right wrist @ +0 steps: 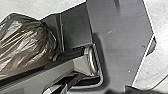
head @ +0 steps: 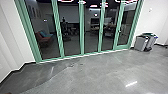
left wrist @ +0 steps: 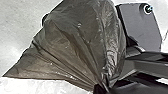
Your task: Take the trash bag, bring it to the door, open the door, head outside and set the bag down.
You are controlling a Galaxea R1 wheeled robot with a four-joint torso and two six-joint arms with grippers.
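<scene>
Grey floor [head: 100, 72], green-framed glass panels [head: 90, 40]; trash bag [left wrist: 75, 42] bunched.

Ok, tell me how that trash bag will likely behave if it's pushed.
The trash bag should be floppy: its film is creased, with folds running together at one bunched spot. It would probably dent and change shape, since it bulges loosely beyond there. Its glossy surface may make it slippery.
</scene>
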